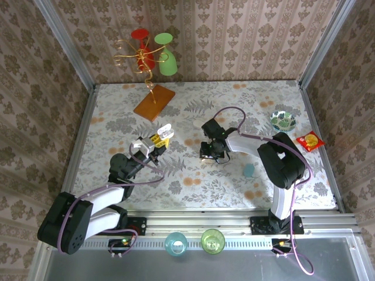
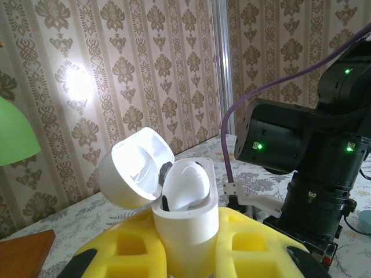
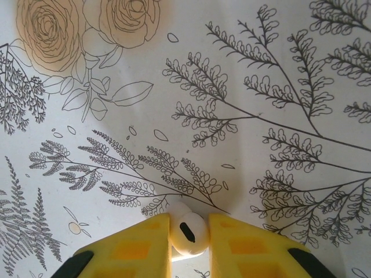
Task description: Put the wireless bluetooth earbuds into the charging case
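My left gripper [image 2: 185, 246] is shut on a white charging case [image 2: 188, 223], which it holds upright above the table. The lid [image 2: 133, 168] is flipped open to the left. One white earbud [image 2: 188, 185] sits in the case's well. From above, the left gripper [image 1: 157, 139] and case [image 1: 165, 130] are left of centre. My right gripper [image 1: 209, 155] points down at the tablecloth in the middle. Its yellow fingers press both sides of a second white earbud [image 3: 188, 230] lying on the cloth.
A small pale blue piece [image 1: 249, 170] lies on the cloth right of my right gripper. Behind stand a wire rack with red and green glasses on a wooden base [image 1: 153, 103], a patterned dish [image 1: 283, 120] and a red packet [image 1: 309, 141]. Two cups [image 1: 176, 243] stand by the arm bases.
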Controlling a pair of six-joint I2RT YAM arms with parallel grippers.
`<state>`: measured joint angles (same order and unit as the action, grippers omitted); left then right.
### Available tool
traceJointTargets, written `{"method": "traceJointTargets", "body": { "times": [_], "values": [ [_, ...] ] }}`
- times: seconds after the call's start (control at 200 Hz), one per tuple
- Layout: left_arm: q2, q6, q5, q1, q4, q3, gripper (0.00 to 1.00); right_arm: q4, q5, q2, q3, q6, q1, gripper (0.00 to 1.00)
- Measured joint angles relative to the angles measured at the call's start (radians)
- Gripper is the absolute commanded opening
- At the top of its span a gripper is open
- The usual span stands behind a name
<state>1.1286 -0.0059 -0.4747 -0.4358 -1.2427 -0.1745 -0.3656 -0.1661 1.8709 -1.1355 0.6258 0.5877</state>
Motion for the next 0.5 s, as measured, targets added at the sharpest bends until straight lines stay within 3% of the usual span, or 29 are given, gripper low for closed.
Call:
{"method": "traceJointTargets", "body": {
  "times": [0.27, 0.5],
  "values": [
    [0.002, -0.001, 0.000, 0.000, 0.000, 0.000, 0.00, 0.003, 0.026, -0.056, 0.031, -0.044, 0.002, 0.20],
    [0.024, -0.029, -0.019, 0.000, 0.003, 0.000, 0.00, 0.009, 0.151, -0.255, 0.049, -0.172, 0.039, 0.19]
  ]
}}
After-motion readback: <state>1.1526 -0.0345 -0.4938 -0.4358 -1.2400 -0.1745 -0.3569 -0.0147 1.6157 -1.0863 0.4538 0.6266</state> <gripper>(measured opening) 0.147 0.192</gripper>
